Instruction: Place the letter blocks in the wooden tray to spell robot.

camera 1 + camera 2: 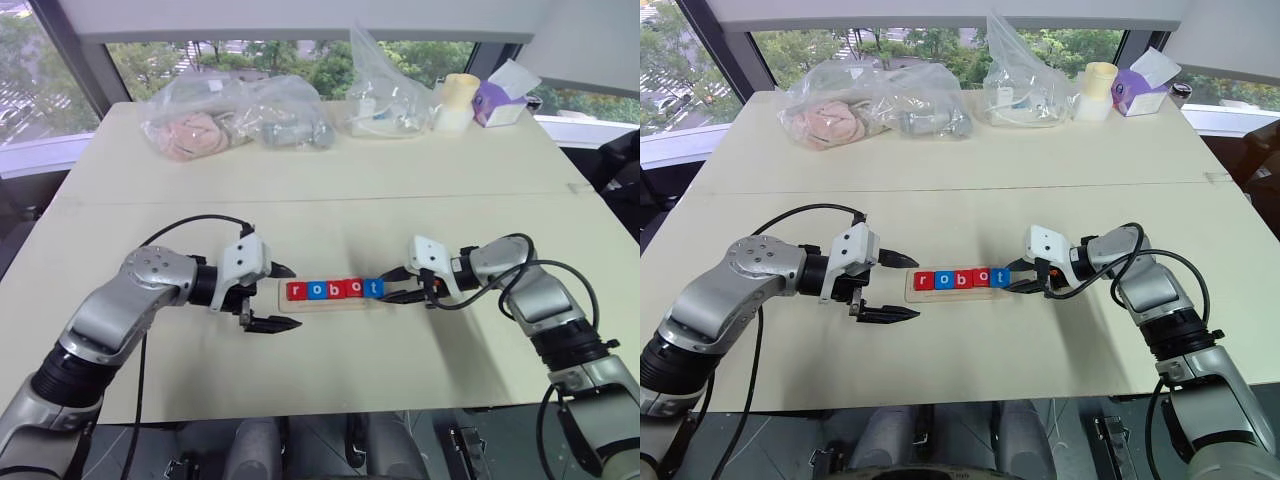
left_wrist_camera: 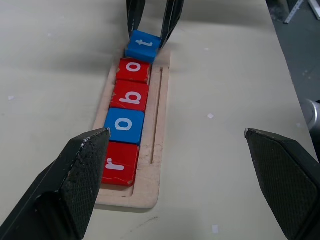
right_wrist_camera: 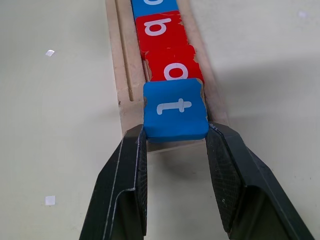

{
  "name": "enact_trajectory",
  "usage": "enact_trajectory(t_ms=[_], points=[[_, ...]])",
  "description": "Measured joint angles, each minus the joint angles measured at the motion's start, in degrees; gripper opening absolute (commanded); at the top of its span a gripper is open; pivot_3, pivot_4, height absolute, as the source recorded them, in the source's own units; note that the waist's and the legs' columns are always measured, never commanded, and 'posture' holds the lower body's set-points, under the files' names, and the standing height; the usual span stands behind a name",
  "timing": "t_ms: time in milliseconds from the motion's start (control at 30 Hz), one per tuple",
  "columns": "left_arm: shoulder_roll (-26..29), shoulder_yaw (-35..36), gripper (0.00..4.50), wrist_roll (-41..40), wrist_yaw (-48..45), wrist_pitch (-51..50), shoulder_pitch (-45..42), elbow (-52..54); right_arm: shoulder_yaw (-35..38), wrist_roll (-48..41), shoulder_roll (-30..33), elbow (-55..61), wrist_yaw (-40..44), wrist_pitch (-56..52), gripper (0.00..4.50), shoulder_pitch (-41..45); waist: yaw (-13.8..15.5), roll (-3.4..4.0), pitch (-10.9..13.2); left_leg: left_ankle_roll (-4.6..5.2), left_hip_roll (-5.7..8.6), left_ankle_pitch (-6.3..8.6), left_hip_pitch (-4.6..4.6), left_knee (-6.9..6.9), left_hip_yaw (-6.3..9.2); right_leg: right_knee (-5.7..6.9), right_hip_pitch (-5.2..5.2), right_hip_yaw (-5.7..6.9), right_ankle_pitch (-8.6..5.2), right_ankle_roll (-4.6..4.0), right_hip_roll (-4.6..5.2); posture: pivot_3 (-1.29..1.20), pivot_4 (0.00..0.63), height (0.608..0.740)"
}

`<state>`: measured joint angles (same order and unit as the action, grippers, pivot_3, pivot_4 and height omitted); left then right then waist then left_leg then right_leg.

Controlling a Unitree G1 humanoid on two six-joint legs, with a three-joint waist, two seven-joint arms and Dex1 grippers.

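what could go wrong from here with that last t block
The right end effector is shut on the blue t block, which sits at the end of the wooden tray, its edge riding up on the neighbouring red o block. Released like this, it may stay tilted instead of lying flat. Pulling away carelessly could drag it off the tray's end or nudge the row. The open left end effector hovers close to the r end.

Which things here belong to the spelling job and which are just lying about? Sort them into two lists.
Belongs to the job:
- letter blocks, five in a row reading r, o, b, o, t
- wooden tray under them
- right gripper, shut on the blue t block
- left gripper, open beside the tray

Lying about at the table's far edge:
- plastic bags
- pale cup
- purple tissue box
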<state>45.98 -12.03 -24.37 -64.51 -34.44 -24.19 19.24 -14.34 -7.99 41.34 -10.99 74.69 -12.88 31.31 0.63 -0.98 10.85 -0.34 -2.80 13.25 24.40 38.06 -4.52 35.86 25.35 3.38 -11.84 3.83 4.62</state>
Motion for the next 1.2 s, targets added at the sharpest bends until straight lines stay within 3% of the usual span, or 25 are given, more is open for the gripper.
enact_trajectory(t_ms=[233, 733, 1200], points=[[0.0, 0.0, 4.50, 0.0, 0.0, 0.0, 0.0, 0.0, 1.4, -1.6, 0.4, -0.6, 1.7, -2.1, 1.10, 2.5, 0.0, 0.00, 0.0, 0.00, 0.00, 0.00, 0.00, 0.00, 0.00, 0.01, 0.01, 0.00, 0.00, 0.00, 0.00, 0.00, 0.150, 0.739], [-1.2, -0.1, 4.50, 0.0, 2.1, -0.4, 2.2, 1.1, -3.5, 5.0, -0.8, -11.6, 7.1, 3.6, 1.10, 9.9, -0.2, 0.00, 0.0, 0.00, 0.00, 0.00, 0.01, 0.00, 0.00, 0.04, 0.04, -0.01, 0.04, -0.07, -0.01, 0.00, 0.150, 0.739], [-1.3, 0.0, 4.50, 0.0, 3.8, -1.7, 2.1, 2.0, -4.6, 5.5, -2.7, -9.3, 8.5, 2.7, 1.10, 10.1, -0.1, 0.00, 0.0, 0.00, 0.00, 0.00, 0.01, 0.01, 0.00, 0.06, 0.04, -0.01, 0.04, -0.07, 0.00, 0.00, 0.150, 0.739]])
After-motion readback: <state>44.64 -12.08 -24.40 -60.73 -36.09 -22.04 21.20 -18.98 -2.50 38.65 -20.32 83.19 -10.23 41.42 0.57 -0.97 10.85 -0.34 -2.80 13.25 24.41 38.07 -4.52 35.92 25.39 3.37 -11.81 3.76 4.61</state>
